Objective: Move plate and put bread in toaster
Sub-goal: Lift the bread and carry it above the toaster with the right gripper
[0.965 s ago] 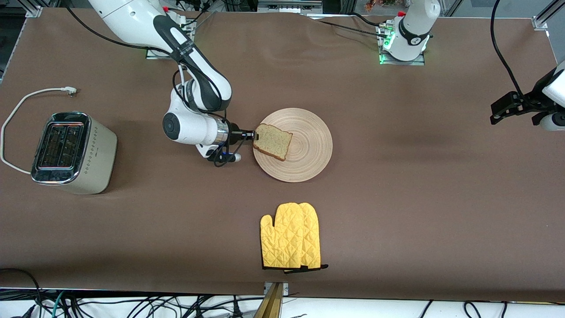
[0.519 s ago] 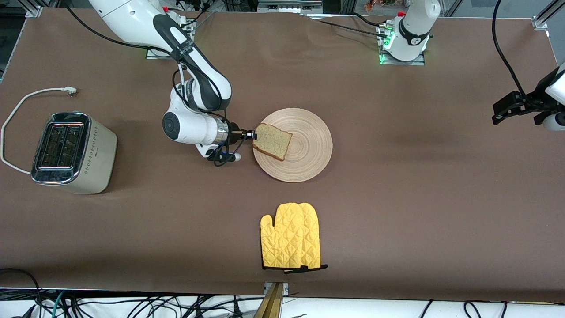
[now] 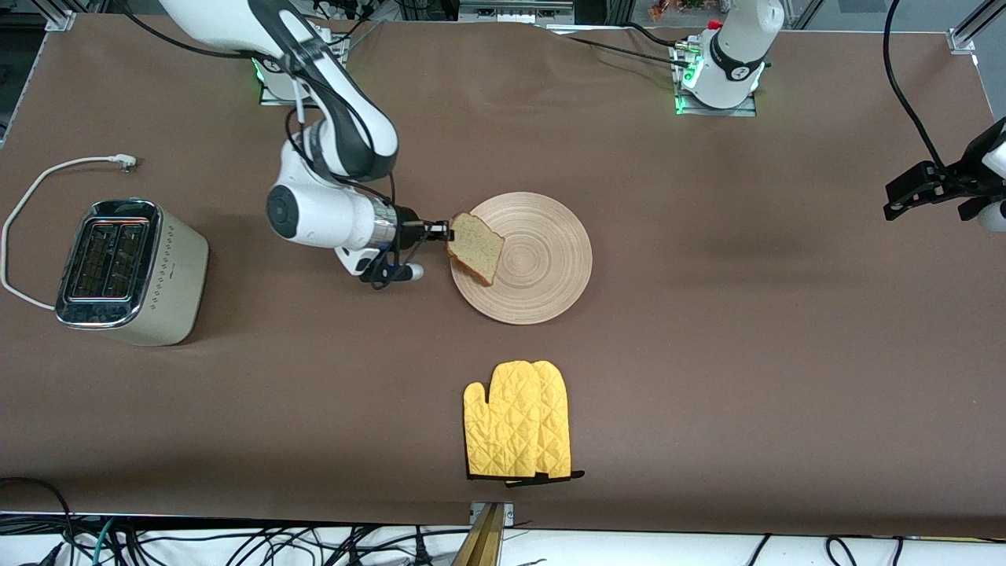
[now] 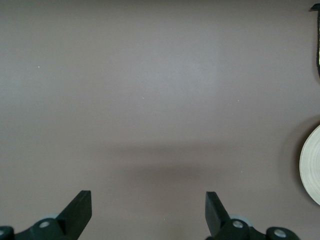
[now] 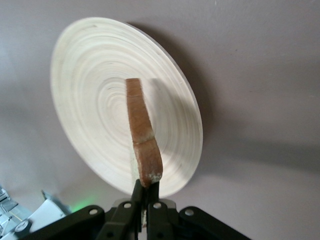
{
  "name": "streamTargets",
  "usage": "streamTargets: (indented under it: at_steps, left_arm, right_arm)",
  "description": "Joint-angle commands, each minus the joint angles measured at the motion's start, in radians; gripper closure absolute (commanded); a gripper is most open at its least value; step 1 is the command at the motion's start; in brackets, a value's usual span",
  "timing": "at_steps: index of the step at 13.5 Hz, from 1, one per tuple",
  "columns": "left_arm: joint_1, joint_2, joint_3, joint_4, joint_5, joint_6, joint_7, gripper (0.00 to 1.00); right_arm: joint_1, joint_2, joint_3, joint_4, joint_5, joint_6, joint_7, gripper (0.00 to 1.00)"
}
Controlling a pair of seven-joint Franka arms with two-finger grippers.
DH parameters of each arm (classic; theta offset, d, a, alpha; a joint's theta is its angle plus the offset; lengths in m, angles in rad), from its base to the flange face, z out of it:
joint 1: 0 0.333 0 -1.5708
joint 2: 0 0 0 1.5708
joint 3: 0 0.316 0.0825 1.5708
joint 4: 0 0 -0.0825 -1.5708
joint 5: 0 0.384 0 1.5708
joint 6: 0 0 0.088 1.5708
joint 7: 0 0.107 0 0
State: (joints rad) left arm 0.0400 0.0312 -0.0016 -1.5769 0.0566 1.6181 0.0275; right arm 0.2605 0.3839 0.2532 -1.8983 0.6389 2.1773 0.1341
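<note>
Front view: I count one bread slice, one plate, one toaster, two yellow mitts.
My right gripper pinches the bread's crust over the plate's edge; my left gripper waits wide over bare table, toaster at the right arm's side.

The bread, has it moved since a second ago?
Yes. The bread, pinched in the right hand, has tipped up off the plate and shifted a little toward the toaster; the plate has stayed put.
</note>
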Motion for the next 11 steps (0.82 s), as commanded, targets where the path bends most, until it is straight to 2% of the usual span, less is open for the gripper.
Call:
streamTargets:
  at_steps: [1,3,5,7,9,11]
  left_arm:
    - [0.012,-0.007,-0.003,0.009,-0.015,-0.02,0.028,0.0]
    - [0.012,-0.007,-0.003,0.009,-0.015,-0.02,0.028,0.0]
    - [0.012,-0.007,-0.003,0.009,-0.015,-0.02,0.028,0.0]
    - [0.012,-0.005,-0.004,0.011,-0.015,-0.02,0.028,0.0]
    - [0.012,-0.005,-0.005,0.009,-0.015,-0.02,0.028,0.0]
    - [0.012,-0.005,-0.005,0.009,-0.015,-0.02,0.028,0.0]
  right_arm:
    - [-0.003,-0.092,-0.086,0.095,-0.111,-0.239,0.074,1.0]
    - [-0.003,-0.097,-0.174,0.235,-0.215,-0.463,0.088,1.0]
    - [-0.01,-0.092,-0.25,0.355,-0.39,-0.659,0.067,1.0]
    - [-0.012,-0.097,-0.297,0.395,-0.557,-0.791,-0.012,1.0]
    - [-0.012,-0.1,-0.382,0.401,-0.692,-0.861,-0.121,1.0]
    - [-0.01,-0.117,-0.492,0.4,-0.746,-0.872,-0.265,1.0]
